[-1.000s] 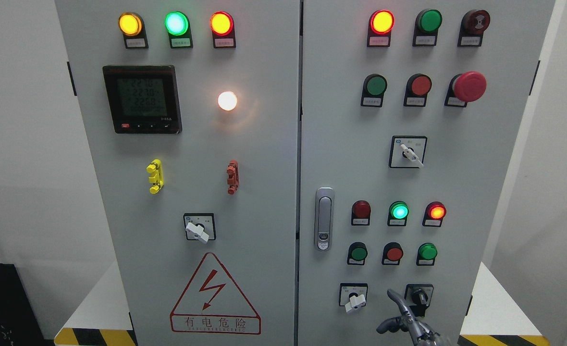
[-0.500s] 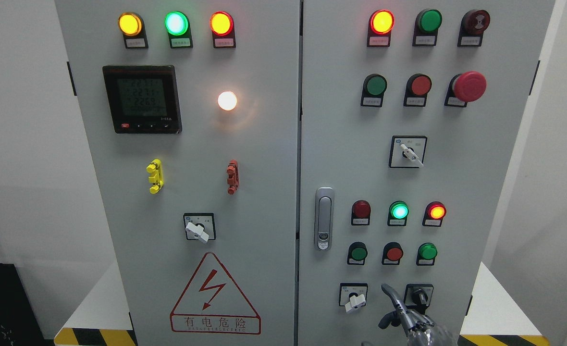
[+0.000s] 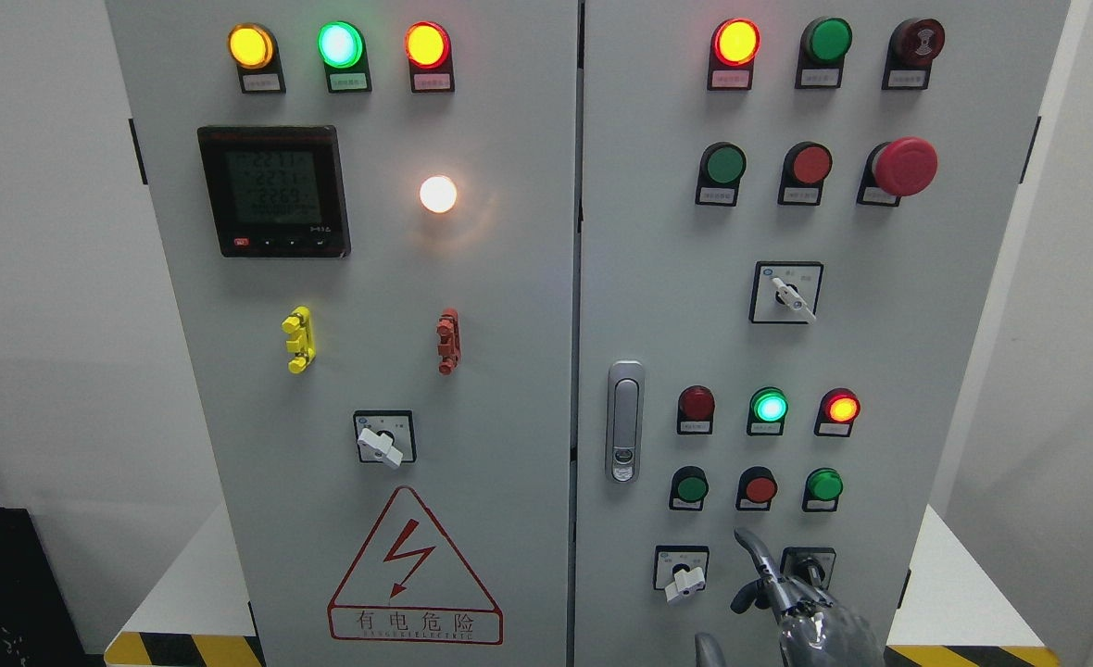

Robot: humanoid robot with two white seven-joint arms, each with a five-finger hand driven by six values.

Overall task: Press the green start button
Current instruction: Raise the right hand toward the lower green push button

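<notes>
Head view: the right hand (image 3: 792, 602) is showing at the bottom edge, right of the middle, in front of the lower part of the right cabinet door (image 3: 880, 306). One finger is sticking out and pointing up and to the left, with its fingertip (image 3: 743, 536) hovering between the white selector switch (image 3: 682, 571) and the black selector switch (image 3: 808, 567); the other fingers are curling in loosely and are holding nothing. The left hand is not showing.

Several green buttons are sitting on this door, and the labels are too small to read, so which one is the start button cannot be told for certain. The nearest candidates are lying in the row just above the fingertip: a green button at the left (image 3: 691, 486), a red button (image 3: 760, 488) in the middle, and a brighter green button at the right (image 3: 823, 484). Another green button (image 3: 724, 165) is sitting far higher, beside the emergency stop (image 3: 904, 167).

The likely trouble is pressing the wrong control. The fingertip is lining up almost directly below the red button, so a straight upward reach would probably be landing there instead of on green. The buttons are standing close together, so a small sideways error could be clipping a neighbour. A low or glancing approach could also be nudging a selector switch, and an off-centre touch might be sliding off the domed cap without actuating it.
</notes>
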